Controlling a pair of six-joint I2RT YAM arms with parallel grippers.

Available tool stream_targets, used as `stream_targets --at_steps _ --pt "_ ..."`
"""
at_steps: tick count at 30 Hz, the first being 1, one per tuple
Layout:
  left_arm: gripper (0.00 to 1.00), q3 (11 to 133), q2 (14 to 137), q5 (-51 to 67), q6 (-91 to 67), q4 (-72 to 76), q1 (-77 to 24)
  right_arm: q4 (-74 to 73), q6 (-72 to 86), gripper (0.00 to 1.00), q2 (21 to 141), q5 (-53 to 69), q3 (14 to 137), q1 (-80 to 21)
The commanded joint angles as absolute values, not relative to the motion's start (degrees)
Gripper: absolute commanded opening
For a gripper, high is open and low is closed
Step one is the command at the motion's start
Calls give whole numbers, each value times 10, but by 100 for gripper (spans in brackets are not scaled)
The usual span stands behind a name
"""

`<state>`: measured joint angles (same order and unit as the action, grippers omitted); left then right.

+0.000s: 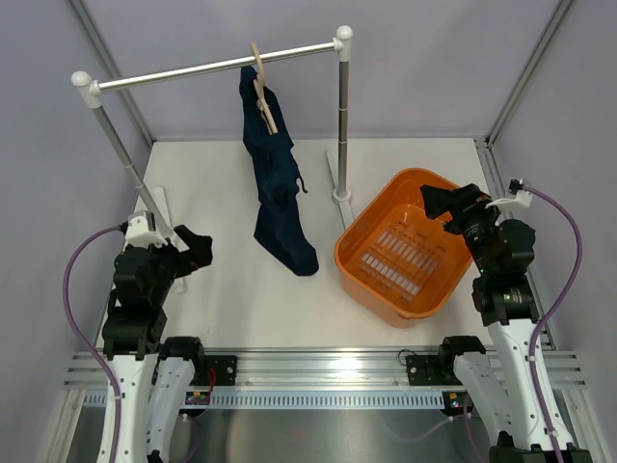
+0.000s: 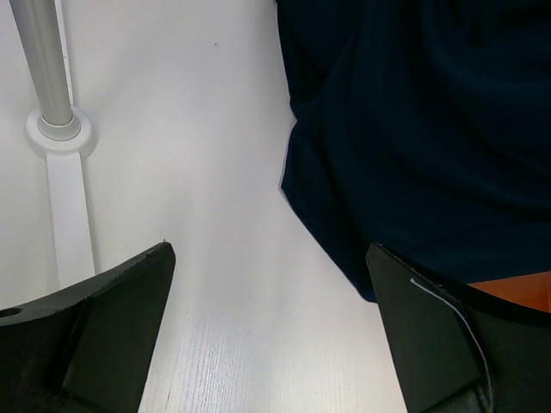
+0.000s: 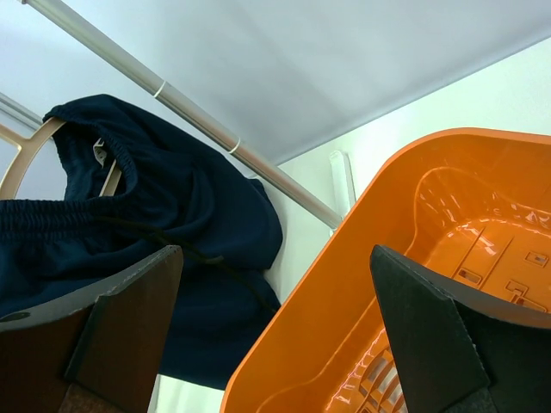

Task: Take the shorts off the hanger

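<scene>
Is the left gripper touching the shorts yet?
Apart. The top external view shows a strip of bare table between the open left gripper and the lower end of the hanging shorts.

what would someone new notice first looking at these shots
The dark navy shorts stand out first, hanging limp from a wooden hanger on the silver rail across the back of the table. Next comes the bright orange tub, empty, at the right beside the rail's right post. The left gripper and the right gripper are both open and hold nothing, one on each side.
</scene>
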<state>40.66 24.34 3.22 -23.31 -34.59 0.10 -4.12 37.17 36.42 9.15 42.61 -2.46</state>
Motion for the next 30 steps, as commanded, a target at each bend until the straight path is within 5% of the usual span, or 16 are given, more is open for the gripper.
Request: stream_targets --at_steps 1,13,30 --pt "99 401 236 54 -220 -320 4 -19 363 99 359 98 425 -25" --pt "99 410 231 102 -197 -293 4 -26 330 99 340 127 415 -25" --pt "86 801 532 156 -273 -182 -45 -66 294 100 300 146 419 -25"
